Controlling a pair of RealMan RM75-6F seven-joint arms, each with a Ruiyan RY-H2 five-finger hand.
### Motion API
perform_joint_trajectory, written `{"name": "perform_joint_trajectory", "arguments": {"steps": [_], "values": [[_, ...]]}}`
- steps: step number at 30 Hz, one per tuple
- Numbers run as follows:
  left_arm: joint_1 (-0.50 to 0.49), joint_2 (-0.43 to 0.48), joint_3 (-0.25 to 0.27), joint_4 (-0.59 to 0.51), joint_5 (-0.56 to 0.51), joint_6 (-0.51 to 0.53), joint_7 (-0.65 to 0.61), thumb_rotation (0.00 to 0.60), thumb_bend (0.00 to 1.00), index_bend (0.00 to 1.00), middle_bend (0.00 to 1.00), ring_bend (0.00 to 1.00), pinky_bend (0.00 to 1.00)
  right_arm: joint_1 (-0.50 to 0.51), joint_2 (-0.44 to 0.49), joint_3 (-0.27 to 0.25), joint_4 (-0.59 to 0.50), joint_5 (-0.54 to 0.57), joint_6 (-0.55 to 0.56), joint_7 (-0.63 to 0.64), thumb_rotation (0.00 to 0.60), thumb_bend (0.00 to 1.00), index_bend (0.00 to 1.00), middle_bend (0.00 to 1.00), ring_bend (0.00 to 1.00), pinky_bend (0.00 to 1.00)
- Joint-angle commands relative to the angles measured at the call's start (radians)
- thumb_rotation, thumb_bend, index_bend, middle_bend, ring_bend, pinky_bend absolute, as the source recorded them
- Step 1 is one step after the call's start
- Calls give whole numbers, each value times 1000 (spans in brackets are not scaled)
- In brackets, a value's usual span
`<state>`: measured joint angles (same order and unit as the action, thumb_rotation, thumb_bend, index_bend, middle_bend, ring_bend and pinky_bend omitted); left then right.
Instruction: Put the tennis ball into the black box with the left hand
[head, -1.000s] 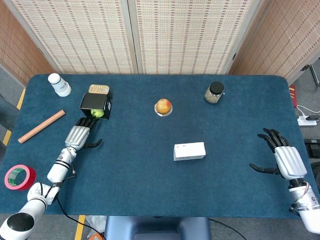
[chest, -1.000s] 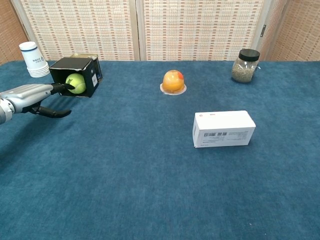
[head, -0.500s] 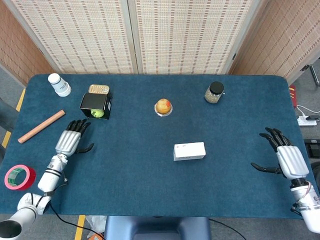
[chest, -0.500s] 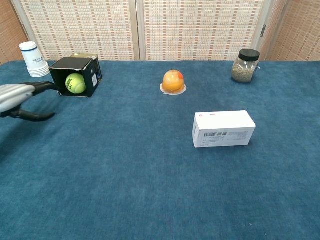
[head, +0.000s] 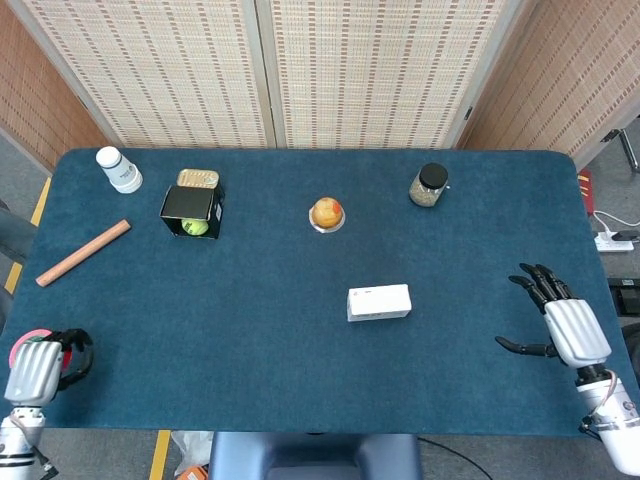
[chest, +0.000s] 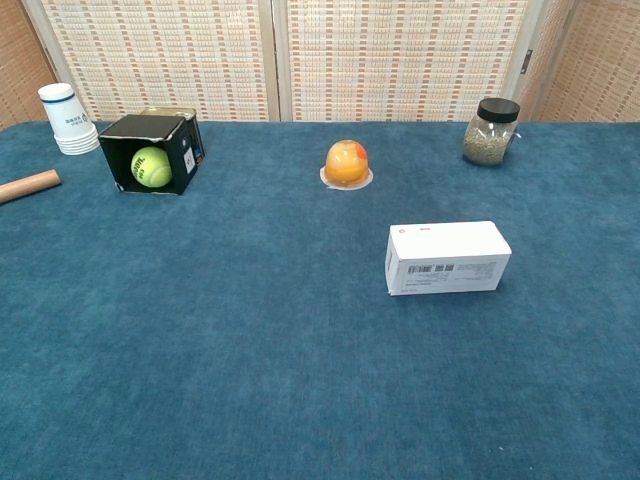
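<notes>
So the tennis ball (chest: 151, 166) is sitting inside the black box (chest: 160, 132), upper left of the frame in both views, with the box lying on its side and its open face toward the camera in the chest view. Nothing is touching the box or the ball.

The left robot hand (head: 33, 370) is way down at the lower left corner of the head view, right on top of a roll of red tape (head: 16, 350) at the bench (head: 300, 320) edge. Its back shows and the fingers seem curled under, so I can't tell if it's closed or gripping anything. The right robot hand (head: 565, 325) is at the lower right of the head view, fingers spread wide, holding nothing.

Other stuff on the bench: a white cup stack (chest: 66, 118) and a tin (head: 198, 178) just beside the box, a wooden stick (head: 83, 252) at left, an orange fruit (chest: 346, 163) on a little dish in the upper middle, a jar (chest: 490, 131) upper right, and a white carton (chest: 447, 257) near the centre.
</notes>
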<state>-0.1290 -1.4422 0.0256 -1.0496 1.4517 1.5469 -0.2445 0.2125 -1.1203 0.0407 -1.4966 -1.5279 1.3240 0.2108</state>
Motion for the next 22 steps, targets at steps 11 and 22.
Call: {"name": "perform_joint_trajectory", "arguments": {"steps": [11,22], "values": [[100,-73,-71,248,7,169,-146,600,538,709,681,660,789,-2,-8,-7,-5,7,-9,-25,533,0,189,52,0,175],[94,-81,-86,258,17,145,-158,600,536,708,681,661,785,19,-20,0,1,32,-54,-45,533,0,189,59,0,187]]}}
